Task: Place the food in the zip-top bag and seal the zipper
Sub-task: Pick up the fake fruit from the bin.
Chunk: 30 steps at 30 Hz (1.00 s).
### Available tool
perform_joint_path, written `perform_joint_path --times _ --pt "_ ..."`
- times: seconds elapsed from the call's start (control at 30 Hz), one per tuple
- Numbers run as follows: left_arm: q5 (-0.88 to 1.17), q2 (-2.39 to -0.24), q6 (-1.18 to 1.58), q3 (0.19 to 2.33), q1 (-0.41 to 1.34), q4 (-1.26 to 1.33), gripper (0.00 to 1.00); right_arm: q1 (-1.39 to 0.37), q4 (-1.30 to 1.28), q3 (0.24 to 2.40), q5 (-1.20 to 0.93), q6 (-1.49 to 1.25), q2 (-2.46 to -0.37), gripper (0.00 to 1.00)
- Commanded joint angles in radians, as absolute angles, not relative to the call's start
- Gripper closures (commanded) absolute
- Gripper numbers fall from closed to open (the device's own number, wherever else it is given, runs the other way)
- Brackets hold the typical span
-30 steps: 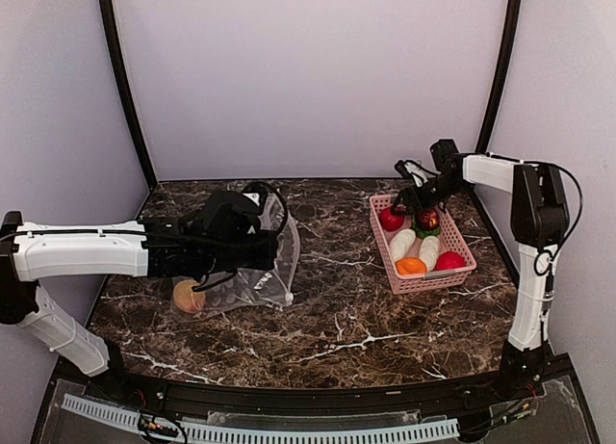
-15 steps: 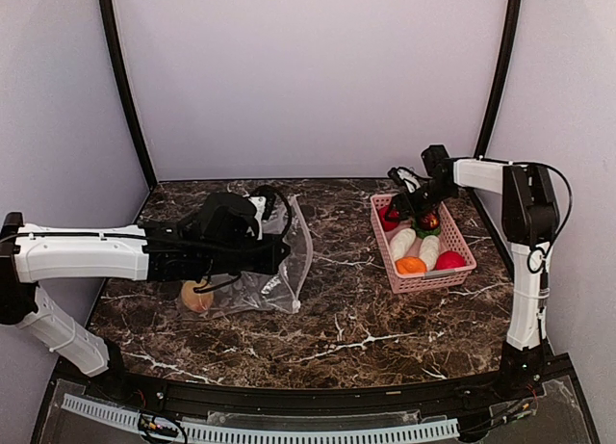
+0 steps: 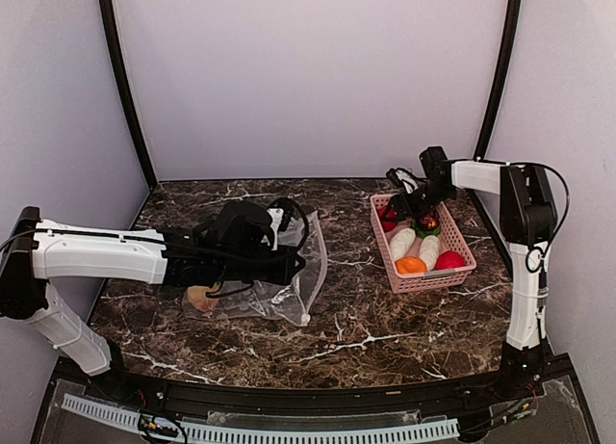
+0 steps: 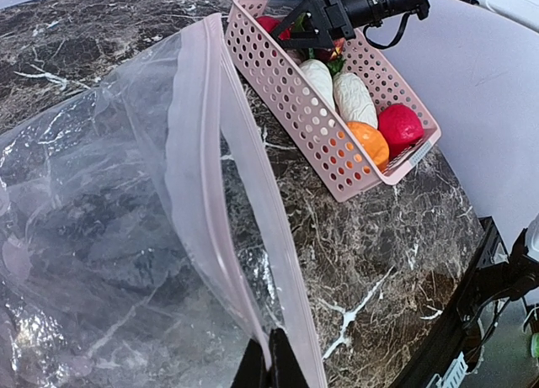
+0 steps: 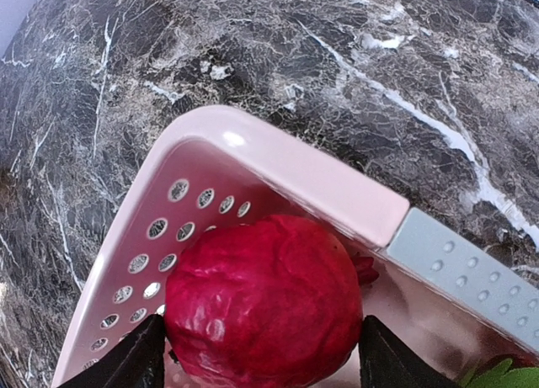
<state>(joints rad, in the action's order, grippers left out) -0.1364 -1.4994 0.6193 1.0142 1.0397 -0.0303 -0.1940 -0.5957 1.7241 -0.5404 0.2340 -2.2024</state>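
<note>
The desk [image 3: 385,319] has a dark marble look, polished and smooth, with white veins and soft reflections. Toward its left side, the zip-top bag [image 4: 109,194] is thin clear plastic, crinkled and glossy, catching bright glints along its creases. Its zipper [image 4: 195,178] is a smooth, milky pink strip with a duller sheen. Toward the right edge, the basket [image 5: 278,165] is hard pink plastic, smooth and shiny on the rim, its walls pierced with round holes. A grey patch [image 5: 459,262] on that rim looks matt and dimpled. The red fruit [image 5: 265,291] has a finely wrinkled, low-gloss skin. The white oblong pieces [image 4: 354,98] look faintly ridged and matt. The left arm [image 3: 96,256] wears a smooth white shell, plastic by its look.
</note>
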Motion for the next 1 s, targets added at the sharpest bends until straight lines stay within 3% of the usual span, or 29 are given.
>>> perform_joint_path --times 0.0,0.27,0.53,0.97 --pt "-0.118 -1.503 0.611 1.052 1.049 -0.019 0.99 -0.199 -0.560 1.731 -0.542 0.208 -2.212 0.30" --pt "-0.136 -1.503 0.609 1.051 1.054 -0.003 0.99 -0.198 -0.518 1.618 -0.511 0.216 -2.049 0.41" --pt "-0.161 -1.505 0.625 1.037 1.054 0.035 0.99 -0.195 -0.517 1.494 -0.529 0.226 -1.861 0.43" --pt "-0.117 -1.605 0.748 1.046 1.054 0.234 0.99 -0.300 -0.686 1.437 -1.035 0.257 -1.603 0.42"
